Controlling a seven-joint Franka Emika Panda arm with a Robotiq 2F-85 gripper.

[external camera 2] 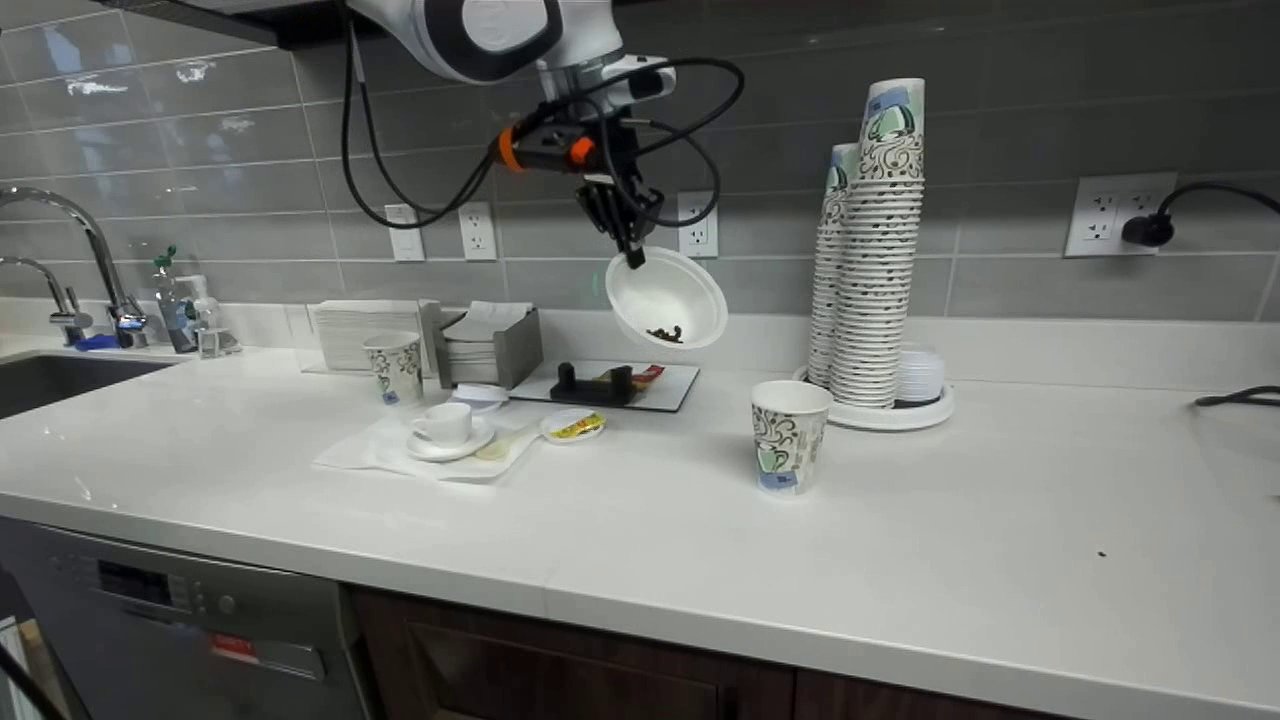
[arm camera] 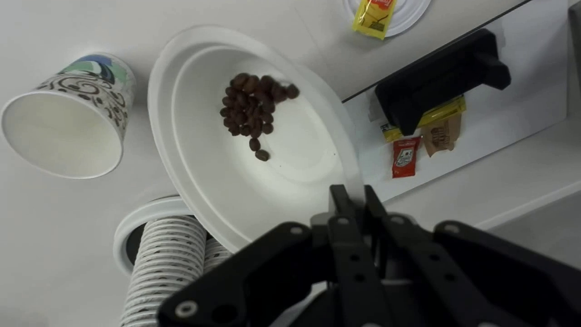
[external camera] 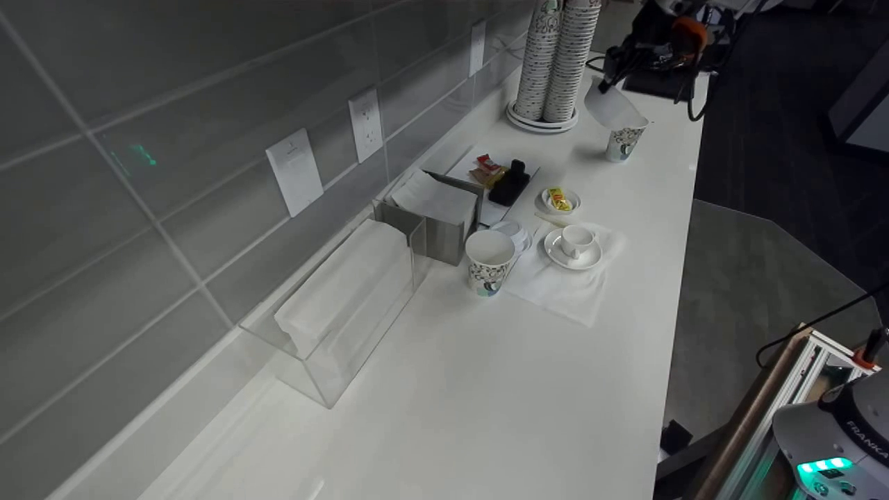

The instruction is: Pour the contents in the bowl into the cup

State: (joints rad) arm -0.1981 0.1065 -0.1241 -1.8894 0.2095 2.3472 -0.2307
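Bowl (external camera 2: pixel 667 297) is hanging tilted above desk (external camera 2: pixel 900 560), near paper cup (external camera 2: pixel 788 437); my end effector (arm camera: pixel 355 196), nearly closed, is pinching its rim, presumably leaving the mouth free. Beans (arm camera: pixel 247 106) are lying inside; cup is standing upright, presumably to catch them.

I see the counter (external camera 2: pixel 900 560) bright in both exterior views; in an exterior view glare marks the wall tiles (external camera 2: pixel 150 150) at left, and my wrist view leaves the gripper (arm camera: pixel 356 195) slightly blurred.
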